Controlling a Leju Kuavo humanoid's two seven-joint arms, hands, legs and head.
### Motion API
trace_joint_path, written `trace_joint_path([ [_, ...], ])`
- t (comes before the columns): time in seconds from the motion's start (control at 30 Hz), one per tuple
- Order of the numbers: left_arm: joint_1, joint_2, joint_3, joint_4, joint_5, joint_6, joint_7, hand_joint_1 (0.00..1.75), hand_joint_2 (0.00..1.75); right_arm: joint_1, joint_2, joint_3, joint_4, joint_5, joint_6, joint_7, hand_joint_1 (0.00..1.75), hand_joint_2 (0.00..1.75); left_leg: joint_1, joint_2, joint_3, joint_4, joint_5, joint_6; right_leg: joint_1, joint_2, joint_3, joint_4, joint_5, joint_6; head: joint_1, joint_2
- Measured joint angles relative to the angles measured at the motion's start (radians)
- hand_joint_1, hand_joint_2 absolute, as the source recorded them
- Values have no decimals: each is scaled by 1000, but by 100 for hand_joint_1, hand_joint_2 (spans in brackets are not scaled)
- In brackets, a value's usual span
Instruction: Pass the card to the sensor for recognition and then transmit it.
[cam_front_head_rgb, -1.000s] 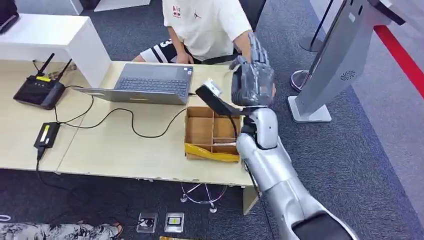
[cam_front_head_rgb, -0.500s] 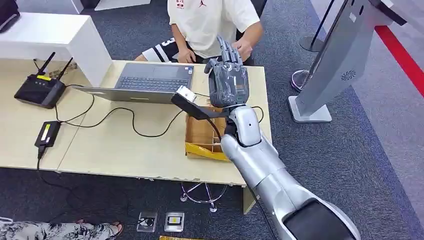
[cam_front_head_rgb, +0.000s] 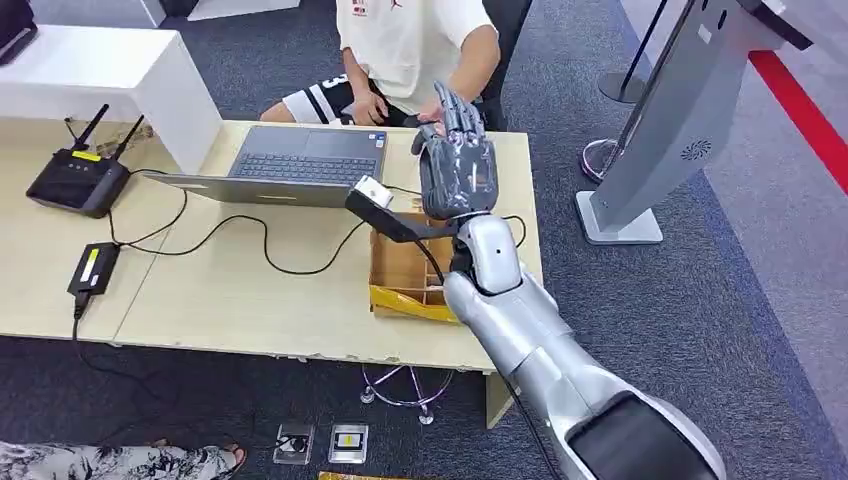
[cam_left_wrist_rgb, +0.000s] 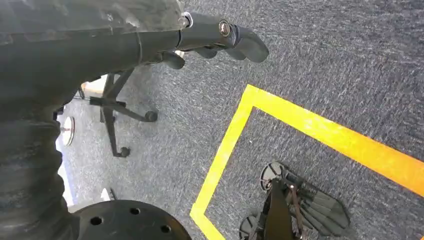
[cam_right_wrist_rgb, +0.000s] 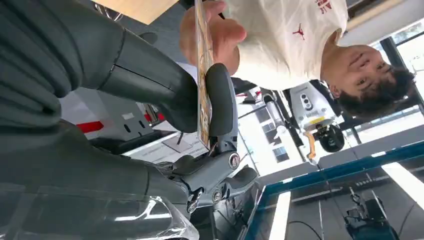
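Left robot hand (cam_left_wrist_rgb: 215, 42): hangs over carpet, fingers curled, nothing in them. Laptop (cam_front_head_rgb: 290, 165): on tabletop (cam_front_head_rgb: 230, 290), left of right robot hand. Right robot hand (cam_front_head_rgb: 457, 170): raised, pinching card (cam_right_wrist_rgb: 202, 75) edge-on. Person's hand (cam_right_wrist_rgb: 212, 32): touching the card's far end.

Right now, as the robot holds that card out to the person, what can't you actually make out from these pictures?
- The card: right wrist view shows it edge-on, pinched by the right hand; its printing is unreadable.
- In the head view the back of the right hand hides the card.
- The cardboard tray: the right arm covers part of it.
- The person's hand at the card: whether it grips or merely touches is unclear.
- The left hand: fingers partly hidden.
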Motion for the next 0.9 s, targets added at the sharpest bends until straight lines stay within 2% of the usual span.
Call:
trace_joint_path([
  [0.73, 0, -1, -3, 0, 3, 26, 41, 0, 175, 0, -20, 32, 11, 9, 2, 26, 175, 175, 0, 1, 0, 0, 0, 0, 0, 1, 0, 0, 0, 0, 0, 0],
  [0.77, 1, -1, -3, 0, 3, 27, 42, 0, 175, -1, -19, 35, 14, 13, 2, 29, 10, 175, 0, 1, 0, 0, 0, 0, 0, 1, 0, 0, 0, 0, 0, 0],
  [0.8, 1, -1, -3, 0, 4, 27, 42, 0, 175, 0, -19, 38, 16, 16, 1, 30, 0, 175, 0, 1, 0, 0, 0, 0, 0, 1, -1, 0, 0, 0, 0, 0],
  [0.9, 0, -3, -3, 0, 6, 29, 43, 0, 175, -1, -19, 40, 19, 19, -3, 38, 0, 175, 0, 1, 0, 0, 0, 0, 0, 1, -1, 0, 0, 0, 0, 0],
])
